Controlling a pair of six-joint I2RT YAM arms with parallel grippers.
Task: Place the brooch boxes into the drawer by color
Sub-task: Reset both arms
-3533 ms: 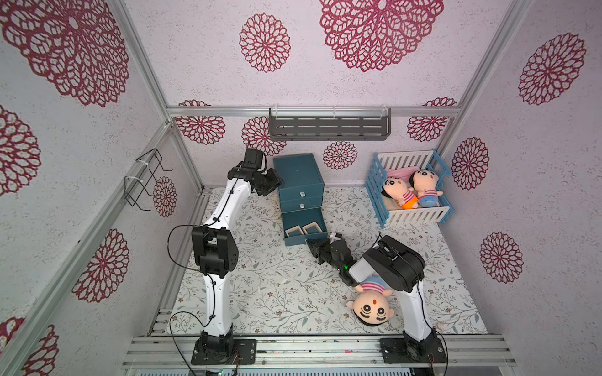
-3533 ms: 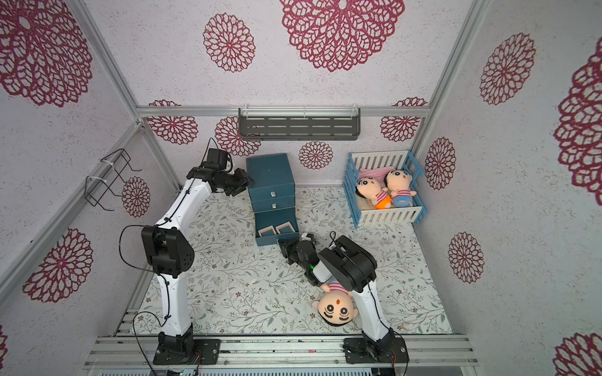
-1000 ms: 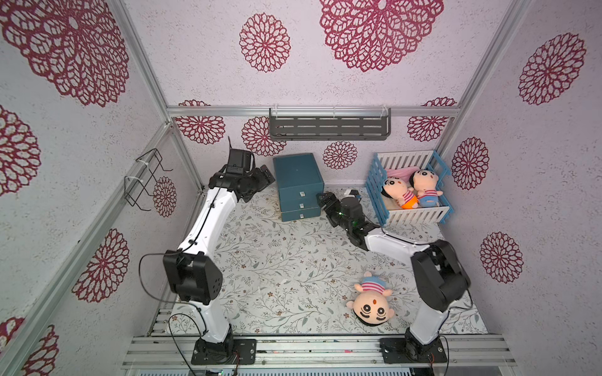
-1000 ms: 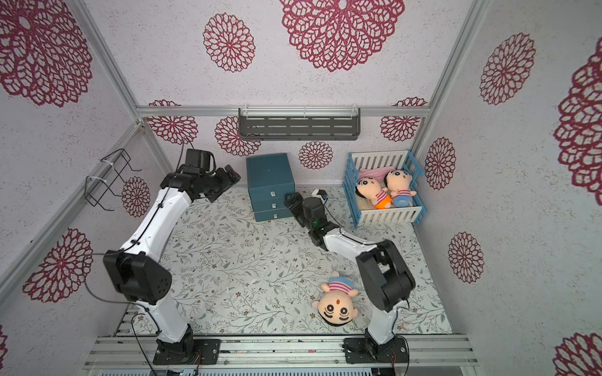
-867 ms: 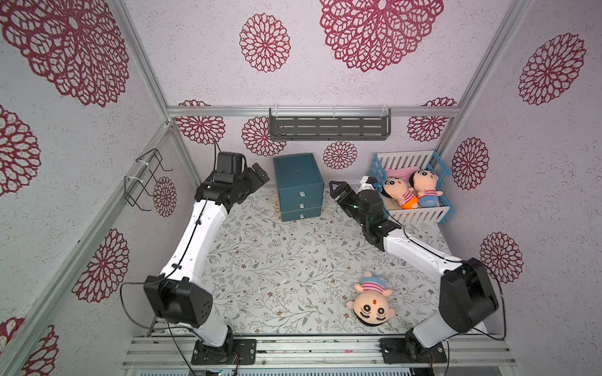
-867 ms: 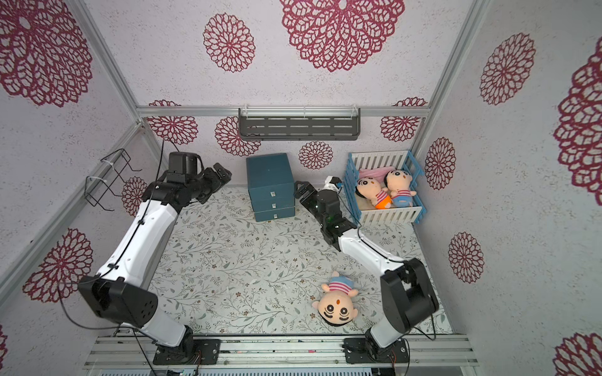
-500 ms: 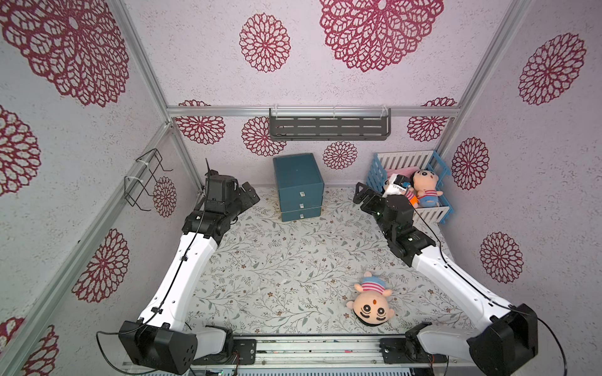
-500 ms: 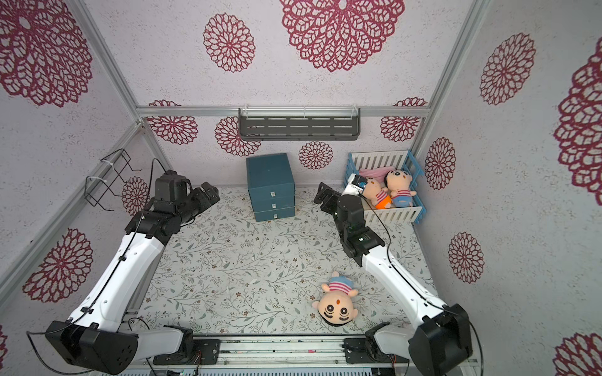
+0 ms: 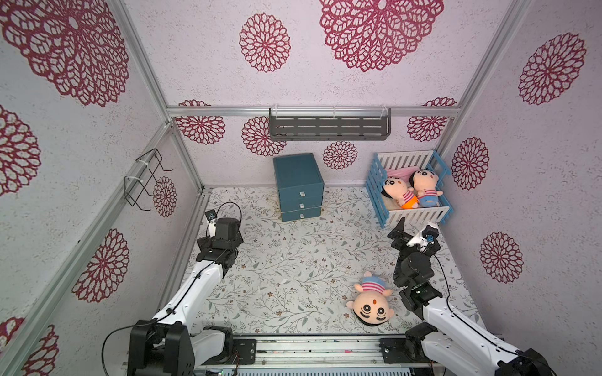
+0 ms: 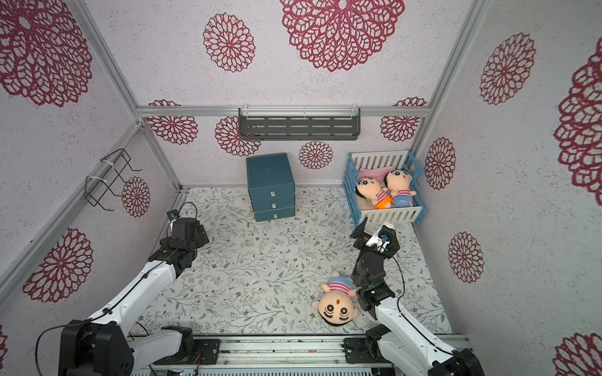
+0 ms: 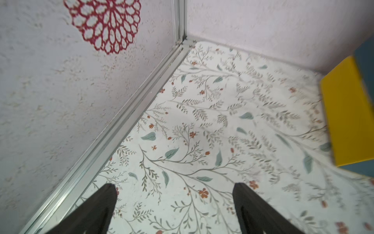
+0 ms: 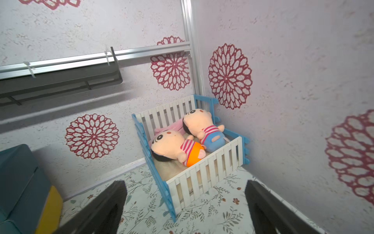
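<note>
A: Top views first. Drawer unit (image 9: 298, 182) (image 10: 270, 182)?
B: In both top views, against back wall (image 9: 234, 169), all 3 drawers shut. Brooch boxes out of sight; can't tell where.
A: Arms?
B: L arm (image 9: 211, 260) over left edge of mat (image 9: 293, 260). R gripper (image 9: 411, 230) just in front of crib (image 9: 413, 215). Plush doll (image 9: 371, 304) flat on mat beside R arm (image 9: 413, 276).
A: L wrist view?
B: L gripper (image 11: 174, 184) jaws wide apart, nothing between, above mat nr corner. Yellow side of drawer unit at frame edge.
A: R wrist?
B: Jaws wide apart too, empty, facing crib w/ 2 dolls (image 12: 178, 145) inside. Drawer unit off to one side.
</note>
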